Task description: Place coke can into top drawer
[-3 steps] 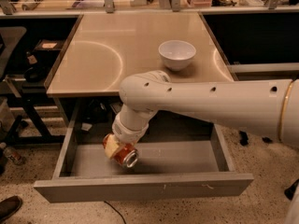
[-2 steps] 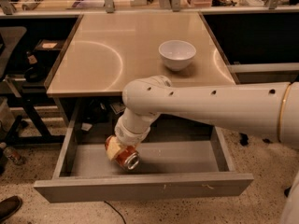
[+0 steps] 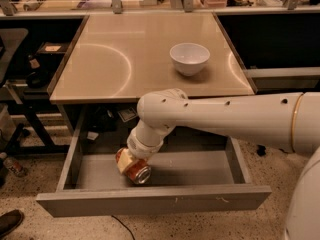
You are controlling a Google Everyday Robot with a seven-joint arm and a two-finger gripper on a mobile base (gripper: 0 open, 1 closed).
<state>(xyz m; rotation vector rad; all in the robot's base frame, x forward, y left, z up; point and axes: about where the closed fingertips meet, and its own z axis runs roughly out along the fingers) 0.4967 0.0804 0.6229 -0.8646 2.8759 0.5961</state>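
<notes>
Coke can (image 3: 139, 172), one, tilted, clamped in the single gripper (image 3: 129, 163) inside one open top drawer (image 3: 150, 200).

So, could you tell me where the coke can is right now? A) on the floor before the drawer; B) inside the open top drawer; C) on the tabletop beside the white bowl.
B: the coke can lies inside the open top drawer, left of its middle, at the end of the gripper that reaches down into it.
</notes>
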